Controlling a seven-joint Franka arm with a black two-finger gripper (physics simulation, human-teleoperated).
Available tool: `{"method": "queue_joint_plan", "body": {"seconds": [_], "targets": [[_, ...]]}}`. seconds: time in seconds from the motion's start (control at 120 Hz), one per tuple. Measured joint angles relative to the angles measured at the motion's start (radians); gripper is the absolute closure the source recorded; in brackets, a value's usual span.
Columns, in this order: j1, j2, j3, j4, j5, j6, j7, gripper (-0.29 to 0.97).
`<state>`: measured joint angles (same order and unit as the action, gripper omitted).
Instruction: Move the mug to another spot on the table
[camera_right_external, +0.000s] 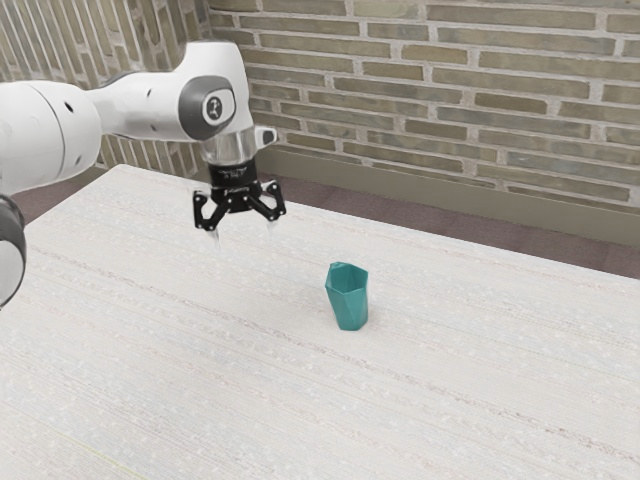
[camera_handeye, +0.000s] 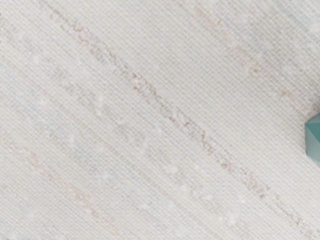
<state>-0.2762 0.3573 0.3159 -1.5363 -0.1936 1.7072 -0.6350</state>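
A teal faceted mug (camera_right_external: 347, 296) stands upright on the pale wooden table (camera_right_external: 150, 380), near its middle. My gripper (camera_right_external: 243, 228) hangs open above the table, to the exterior view's left of the mug and farther back, with nothing between its fingers. It points straight down and is well apart from the mug. In the wrist view a small teal edge of the mug (camera_handeye: 314, 135) shows off to one side of the hand, over bare tabletop (camera_handeye: 150, 125).
A brick wall (camera_right_external: 450, 90) runs behind the table. The table's far edge (camera_right_external: 400, 222) passes behind the mug, with dark floor beyond. Wide bare tabletop lies around the mug on every side.
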Motion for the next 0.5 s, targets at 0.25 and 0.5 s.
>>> {"method": "queue_joint_plan", "body": {"seconds": [0.25,0.5], "targets": [[0.000,0.030,-0.001,-0.035,-0.002,0.013,-0.120,0.00],[-0.001,0.137,-0.070,0.096,-0.022,0.031,-0.200,0.00]]}}
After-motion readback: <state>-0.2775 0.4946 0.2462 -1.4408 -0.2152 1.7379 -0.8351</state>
